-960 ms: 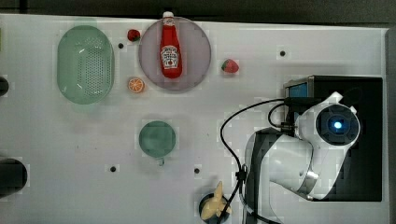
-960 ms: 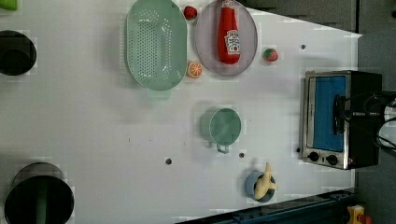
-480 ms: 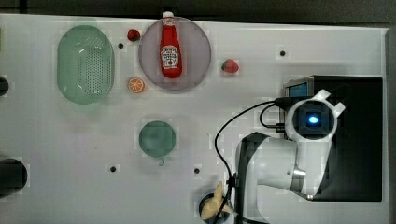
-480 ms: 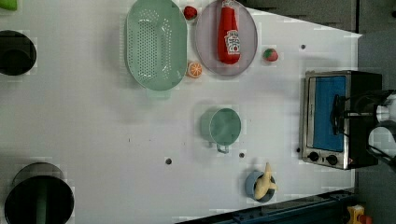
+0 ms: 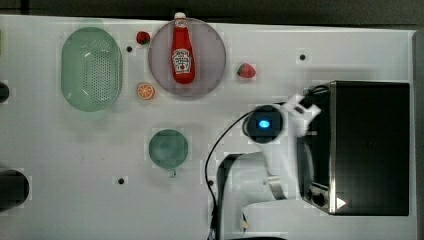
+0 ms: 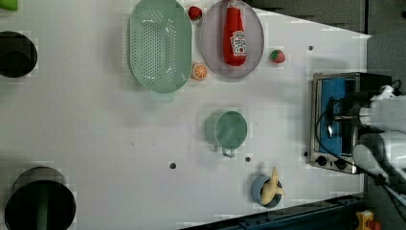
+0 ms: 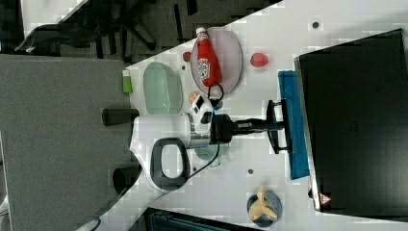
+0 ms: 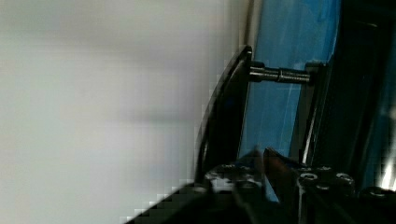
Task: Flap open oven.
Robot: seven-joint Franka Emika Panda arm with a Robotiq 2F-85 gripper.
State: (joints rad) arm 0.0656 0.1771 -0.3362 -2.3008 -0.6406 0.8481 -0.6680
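1 oven (image 5: 370, 145), 1 ketchup btl (image 5: 183, 55), 1 plate (image 5: 210, 75), 1 colander (image 5: 91, 67), 1 green cup (image 5: 168, 148), 2 strawberries (image 5: 246, 70), 1 orange slice (image 5: 146, 91).

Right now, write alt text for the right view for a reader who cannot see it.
A white robot arm reaches across a white table, its gripper at the black bar handle of a black-topped oven with a blue glass door. Behind it lie a ketchup bottle on a round plate and a green colander.
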